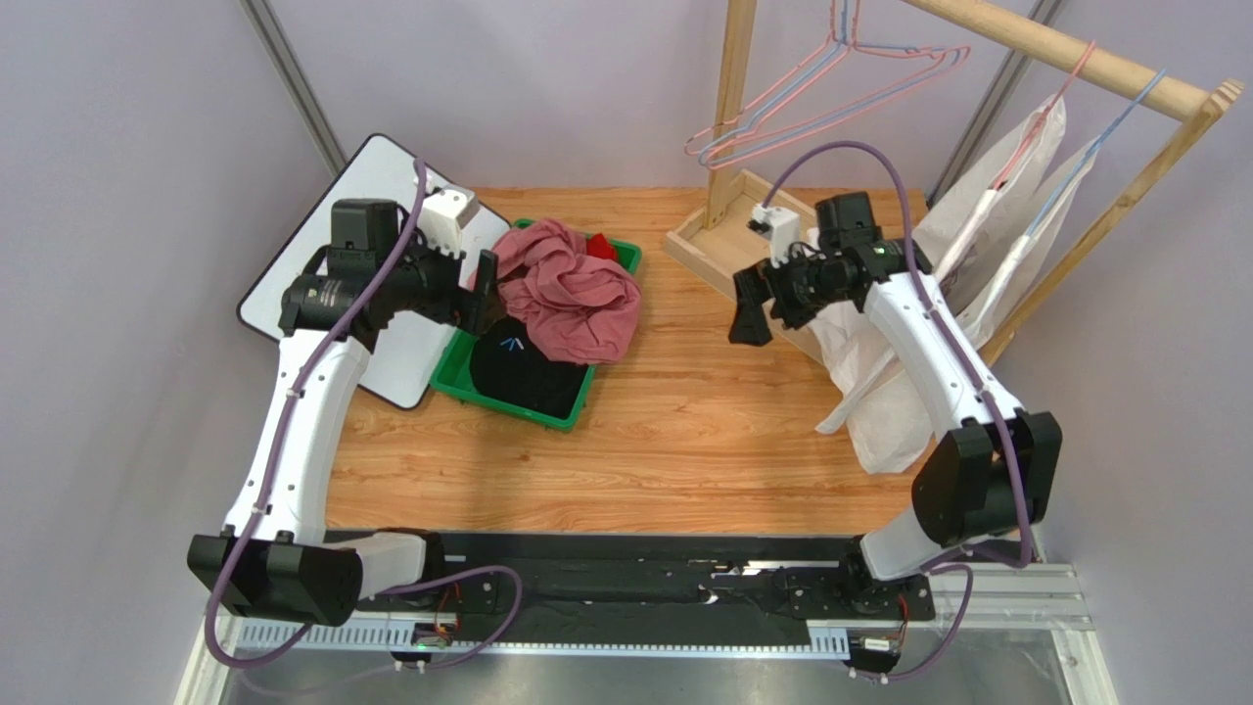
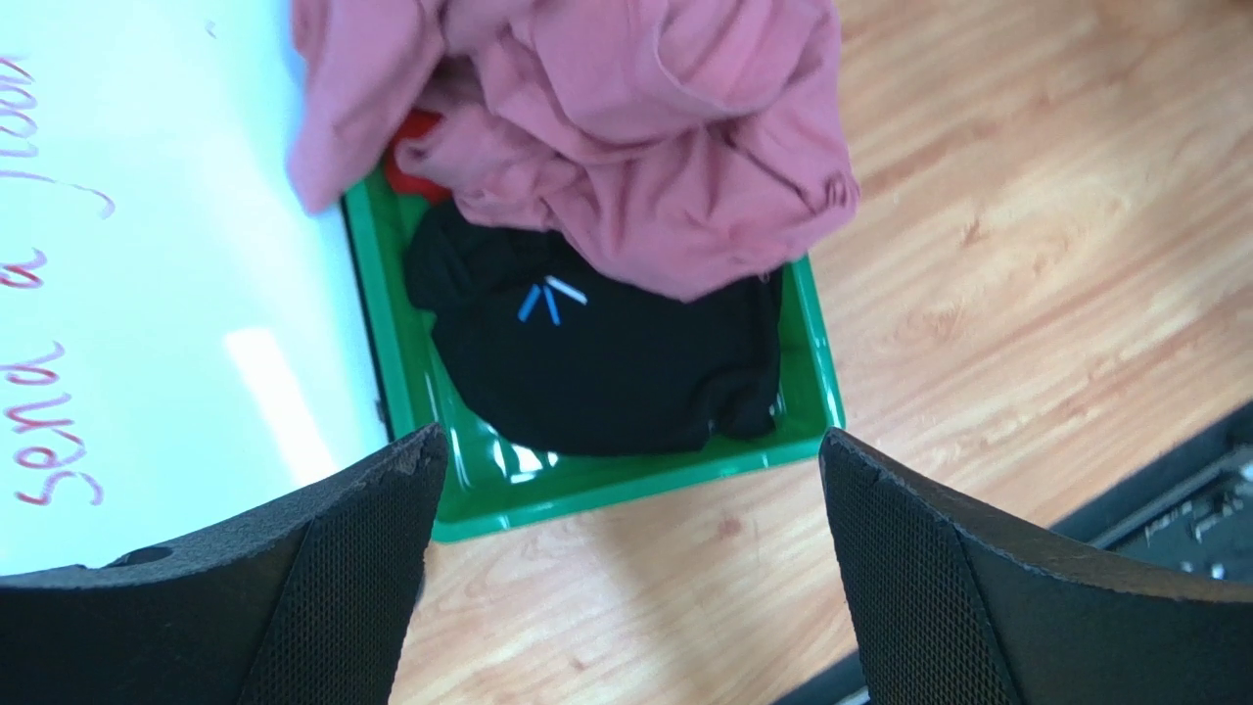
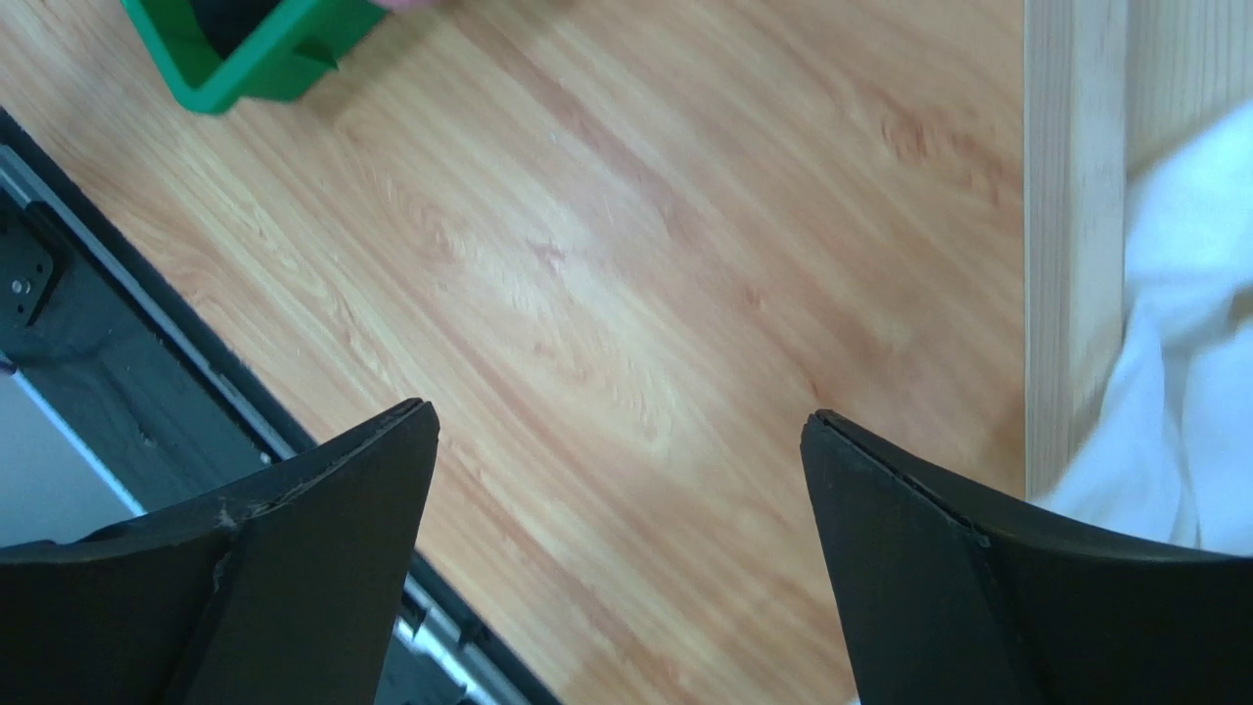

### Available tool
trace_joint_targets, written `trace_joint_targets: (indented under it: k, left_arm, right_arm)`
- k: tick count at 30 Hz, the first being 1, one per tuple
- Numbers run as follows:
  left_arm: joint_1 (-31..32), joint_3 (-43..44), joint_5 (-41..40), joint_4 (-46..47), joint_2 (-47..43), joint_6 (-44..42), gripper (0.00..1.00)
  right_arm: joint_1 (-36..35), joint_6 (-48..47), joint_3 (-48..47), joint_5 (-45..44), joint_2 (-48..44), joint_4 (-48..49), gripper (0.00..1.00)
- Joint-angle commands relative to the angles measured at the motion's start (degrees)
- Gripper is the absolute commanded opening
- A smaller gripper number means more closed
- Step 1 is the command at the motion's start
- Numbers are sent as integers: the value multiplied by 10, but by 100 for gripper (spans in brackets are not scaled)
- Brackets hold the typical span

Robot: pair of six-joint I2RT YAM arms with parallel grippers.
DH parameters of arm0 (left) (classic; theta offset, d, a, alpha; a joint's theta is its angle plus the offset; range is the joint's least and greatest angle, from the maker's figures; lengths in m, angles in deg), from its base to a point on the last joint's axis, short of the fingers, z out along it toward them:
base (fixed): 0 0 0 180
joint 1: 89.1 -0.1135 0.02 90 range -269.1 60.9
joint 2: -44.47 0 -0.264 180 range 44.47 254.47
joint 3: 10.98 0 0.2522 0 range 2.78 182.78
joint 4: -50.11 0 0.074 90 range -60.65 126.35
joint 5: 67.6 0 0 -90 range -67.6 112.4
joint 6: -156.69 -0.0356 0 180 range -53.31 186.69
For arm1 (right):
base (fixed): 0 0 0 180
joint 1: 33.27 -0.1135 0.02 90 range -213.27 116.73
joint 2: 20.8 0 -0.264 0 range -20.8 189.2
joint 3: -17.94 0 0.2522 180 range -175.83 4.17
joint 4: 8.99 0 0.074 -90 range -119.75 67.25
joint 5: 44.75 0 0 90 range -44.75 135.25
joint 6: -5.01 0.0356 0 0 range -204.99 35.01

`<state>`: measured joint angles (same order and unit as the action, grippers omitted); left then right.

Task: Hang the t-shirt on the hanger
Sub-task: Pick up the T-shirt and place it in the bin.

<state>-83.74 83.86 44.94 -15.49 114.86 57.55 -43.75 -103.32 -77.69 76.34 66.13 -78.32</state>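
The dusty rose-pink t-shirt (image 1: 566, 294) lies crumpled in the green tray (image 1: 508, 394), on top of a black garment (image 1: 522, 370). It also shows in the left wrist view (image 2: 647, 118). The pink wire hanger (image 1: 777, 91) hangs from the wooden rack at the back, beside a pale-blue one. My left gripper (image 1: 486, 294) is open and empty, just left of the shirt and above the tray's left edge. My right gripper (image 1: 747, 316) is open and empty over bare wood (image 3: 618, 414), right of the tray.
A bright red garment (image 1: 600, 244) peeks out at the tray's back. A whiteboard (image 1: 353, 191) lies left of the tray. The rack's wooden base (image 1: 721, 235) and a white garment (image 1: 941, 294) on hangers stand at the right.
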Motion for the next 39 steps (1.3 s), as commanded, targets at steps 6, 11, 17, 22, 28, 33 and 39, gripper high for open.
trace_joint_targets:
  k: [6, 11, 17, 22, 28, 33, 39]
  left_arm:
    - [-21, 39, 42, 4, -28, 21, 99]
    - [-50, 30, 57, -33, -45, 18, 99]
    - [-66, 11, 34, -67, -85, -4, 99]
    - [-67, -12, 17, -81, -114, -12, 99]
    - [-68, -39, 12, -82, -136, -15, 99]
    - [-69, -55, 45, -64, -136, 2, 99]
    - [-69, -65, 99, -14, -119, 17, 99]
  right_arm:
    - [-146, 20, -180, -77, 175, 217, 100]
    - [-212, 42, -336, -131, 289, 216, 100]
    - [-272, 58, -438, -137, 398, 235, 100]
    - [-299, 59, -470, -142, 461, 252, 100]
    - [-306, 23, -469, -189, 464, 246, 51]
    - [-305, 26, -538, -170, 370, 173, 0]
    - [-256, 54, -342, -158, 130, 152, 0]
